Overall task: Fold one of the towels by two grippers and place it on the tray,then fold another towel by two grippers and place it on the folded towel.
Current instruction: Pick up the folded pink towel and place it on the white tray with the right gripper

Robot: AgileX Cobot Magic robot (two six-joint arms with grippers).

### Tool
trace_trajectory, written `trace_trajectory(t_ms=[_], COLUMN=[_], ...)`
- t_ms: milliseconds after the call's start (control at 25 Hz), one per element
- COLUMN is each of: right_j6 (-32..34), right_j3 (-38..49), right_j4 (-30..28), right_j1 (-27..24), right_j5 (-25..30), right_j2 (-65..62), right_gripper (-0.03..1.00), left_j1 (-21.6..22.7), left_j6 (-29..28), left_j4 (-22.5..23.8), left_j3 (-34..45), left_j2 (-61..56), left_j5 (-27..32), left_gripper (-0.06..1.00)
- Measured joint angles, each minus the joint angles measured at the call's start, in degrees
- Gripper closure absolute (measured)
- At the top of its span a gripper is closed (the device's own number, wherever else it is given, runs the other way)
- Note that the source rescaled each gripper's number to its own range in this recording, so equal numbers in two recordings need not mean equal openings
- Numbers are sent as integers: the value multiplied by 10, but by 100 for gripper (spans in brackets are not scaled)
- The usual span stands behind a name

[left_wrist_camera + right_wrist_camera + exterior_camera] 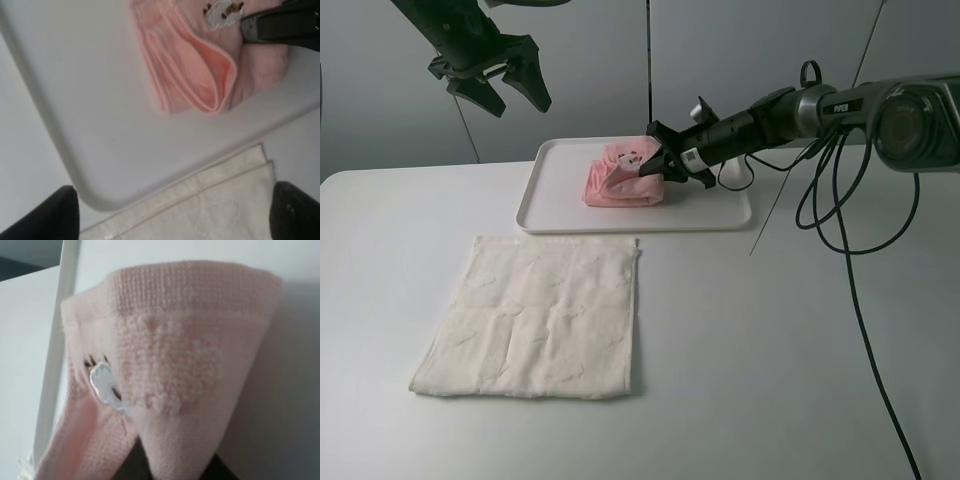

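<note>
Pink towel: on tray, long axis left-right.
Right gripper: pinching its right end.
Left gripper: agape, upper left.
Cream towel: flat below.

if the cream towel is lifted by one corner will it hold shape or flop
Likely floppy: the cream towel lies thin and flat on the table with soft creases. It would probably drape from the held corner, as the pink towel slumps in loose folds on the tray. Its textured surface probably grips rather than slips.

Counter: white, matte, wide, evenly lit. Wall: pale grey panels, thin vertical seam. Light: soft, diffuse; shadows faint.
</note>
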Motion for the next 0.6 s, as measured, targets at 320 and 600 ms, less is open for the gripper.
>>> trace_trajectory(t_ms=[320,600], right_j6=[11,42], right_j3=[-2,-2], right_j4=[-9,-233], right_j1=[1,1], right_j5=[6,8], right_j2=[-15,-120], right_gripper=[1,-3], left_j1=[0,0], left_j6=[0,4], left_j4=[0,-1], left_j3=[0,0], left_j2=[1,1], left_j5=[0,0], left_gripper=[-3,-3])
